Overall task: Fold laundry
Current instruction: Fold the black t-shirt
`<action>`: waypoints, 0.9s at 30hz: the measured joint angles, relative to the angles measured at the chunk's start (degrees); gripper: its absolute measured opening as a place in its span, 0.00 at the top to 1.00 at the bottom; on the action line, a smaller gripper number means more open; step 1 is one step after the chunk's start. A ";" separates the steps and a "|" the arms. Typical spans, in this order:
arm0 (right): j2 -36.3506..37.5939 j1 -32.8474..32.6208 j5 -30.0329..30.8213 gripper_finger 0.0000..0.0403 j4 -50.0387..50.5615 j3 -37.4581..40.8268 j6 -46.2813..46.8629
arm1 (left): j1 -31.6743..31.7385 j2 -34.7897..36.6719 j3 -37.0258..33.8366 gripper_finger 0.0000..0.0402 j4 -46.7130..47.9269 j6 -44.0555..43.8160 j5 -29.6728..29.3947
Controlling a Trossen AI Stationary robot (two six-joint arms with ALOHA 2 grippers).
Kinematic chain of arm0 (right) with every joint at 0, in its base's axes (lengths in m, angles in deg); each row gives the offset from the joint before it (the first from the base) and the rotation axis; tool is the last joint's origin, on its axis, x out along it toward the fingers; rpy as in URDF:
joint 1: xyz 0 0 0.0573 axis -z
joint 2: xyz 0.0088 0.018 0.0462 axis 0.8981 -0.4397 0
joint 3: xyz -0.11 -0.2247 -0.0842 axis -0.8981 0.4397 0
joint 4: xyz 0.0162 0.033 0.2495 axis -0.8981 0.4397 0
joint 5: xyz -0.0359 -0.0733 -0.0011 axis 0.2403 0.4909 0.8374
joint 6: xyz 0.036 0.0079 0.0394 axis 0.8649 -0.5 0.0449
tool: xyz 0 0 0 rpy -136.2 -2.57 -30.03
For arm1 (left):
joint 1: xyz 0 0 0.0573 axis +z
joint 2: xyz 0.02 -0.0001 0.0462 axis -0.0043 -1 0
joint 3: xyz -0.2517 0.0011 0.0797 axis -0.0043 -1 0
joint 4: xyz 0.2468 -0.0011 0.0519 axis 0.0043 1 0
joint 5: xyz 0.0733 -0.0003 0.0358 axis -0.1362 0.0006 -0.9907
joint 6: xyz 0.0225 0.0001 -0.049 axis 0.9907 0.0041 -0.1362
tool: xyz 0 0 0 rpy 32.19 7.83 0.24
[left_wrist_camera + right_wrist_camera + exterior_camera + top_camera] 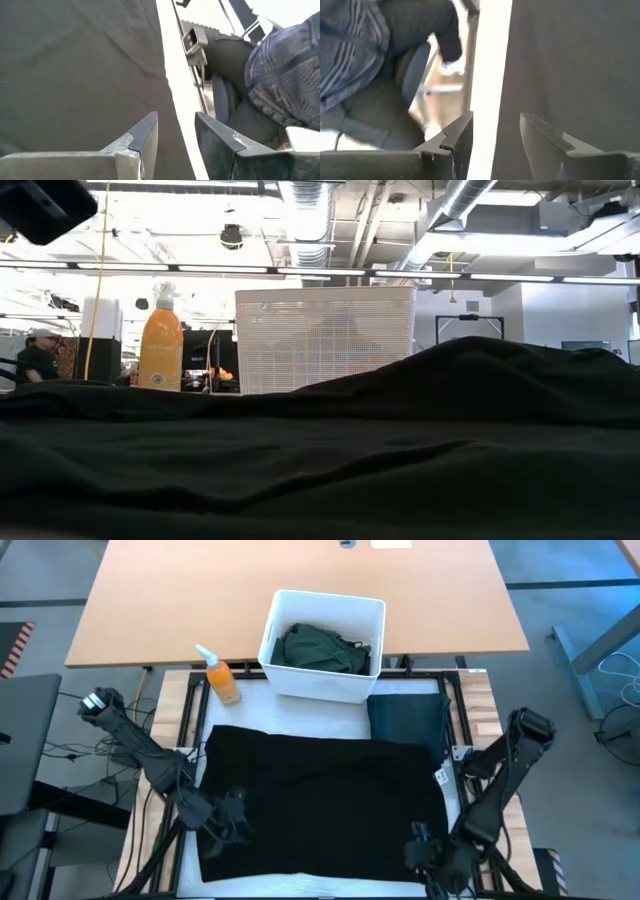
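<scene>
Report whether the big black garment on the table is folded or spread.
Spread: the black garment lies flat as one wide sheet across the table, its near edge between both arms.

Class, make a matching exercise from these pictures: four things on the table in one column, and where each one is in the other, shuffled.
Things
1. black shirt
2. green garment
3. orange bottle
4. folded dark cloth

Places
A. left of the white bin
B. inside the bin
C. spread flat between both arms
D. in front of the bin's right corner, touching the shirt's far edge

Pairs: 1-C, 2-B, 3-A, 4-D
</scene>
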 joint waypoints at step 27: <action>-22.10 -11.25 -17.93 0.55 13.64 -7.58 19.83 | -3.25 -13.49 1.04 0.70 -8.94 -7.61 -1.59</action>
